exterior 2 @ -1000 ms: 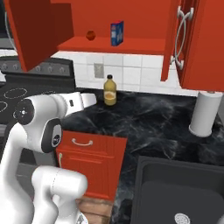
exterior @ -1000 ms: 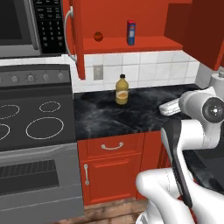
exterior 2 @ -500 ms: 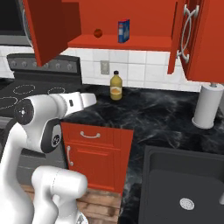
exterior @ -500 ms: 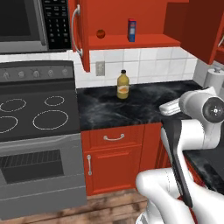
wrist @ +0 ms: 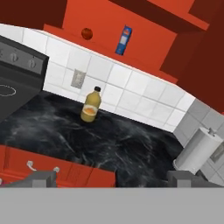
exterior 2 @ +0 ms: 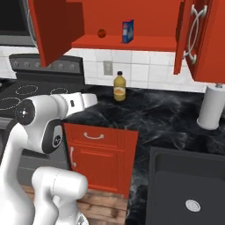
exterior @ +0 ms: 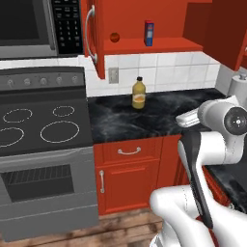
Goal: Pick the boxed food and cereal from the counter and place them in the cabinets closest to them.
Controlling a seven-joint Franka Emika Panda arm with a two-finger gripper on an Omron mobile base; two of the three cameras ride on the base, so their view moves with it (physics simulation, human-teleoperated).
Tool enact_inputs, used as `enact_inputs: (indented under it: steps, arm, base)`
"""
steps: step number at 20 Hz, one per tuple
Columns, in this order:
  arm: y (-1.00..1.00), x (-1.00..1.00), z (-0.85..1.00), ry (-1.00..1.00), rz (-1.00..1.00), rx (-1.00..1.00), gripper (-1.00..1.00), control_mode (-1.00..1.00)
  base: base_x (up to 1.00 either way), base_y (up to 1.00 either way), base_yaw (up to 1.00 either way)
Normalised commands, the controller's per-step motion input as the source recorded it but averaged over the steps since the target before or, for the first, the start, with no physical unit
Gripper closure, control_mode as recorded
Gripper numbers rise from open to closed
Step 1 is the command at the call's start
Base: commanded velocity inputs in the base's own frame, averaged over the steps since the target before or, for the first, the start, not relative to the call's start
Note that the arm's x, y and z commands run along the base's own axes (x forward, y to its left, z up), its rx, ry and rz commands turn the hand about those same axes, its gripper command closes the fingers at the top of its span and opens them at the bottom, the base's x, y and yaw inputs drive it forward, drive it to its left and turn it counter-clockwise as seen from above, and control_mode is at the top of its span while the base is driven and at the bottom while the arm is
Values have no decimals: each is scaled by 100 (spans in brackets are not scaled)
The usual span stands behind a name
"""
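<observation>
My tool is spread wide, holding nothing. A blue box stands on the cabinet shelf at 12 o'clock; a bottle sits on the table. No cereal visible, so I should search along the table first.

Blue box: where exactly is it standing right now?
The blue box stands upright on the open red wall cabinet's shelf, right of a small red ball, above the amber bottle.
</observation>
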Motion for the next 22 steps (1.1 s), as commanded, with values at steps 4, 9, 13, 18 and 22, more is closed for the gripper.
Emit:
enact_inputs:
  steps: [4,9,13,18,22]
  arm:
    - [0,0,0,0,0,0,-100,100]
    - [0,0,0,0,0,0,-100,100]
    - [0,0,0,0,0,0,-100,100]
    - [0,0,0,0,0,0,-100,100]
    - [0,0,0,0,0,0,-100,100]
  base:
    - [0,51,0]
    - [0,51,0]
    - [0,55,0]
    - [0,60,0]
    - [0,63,0]
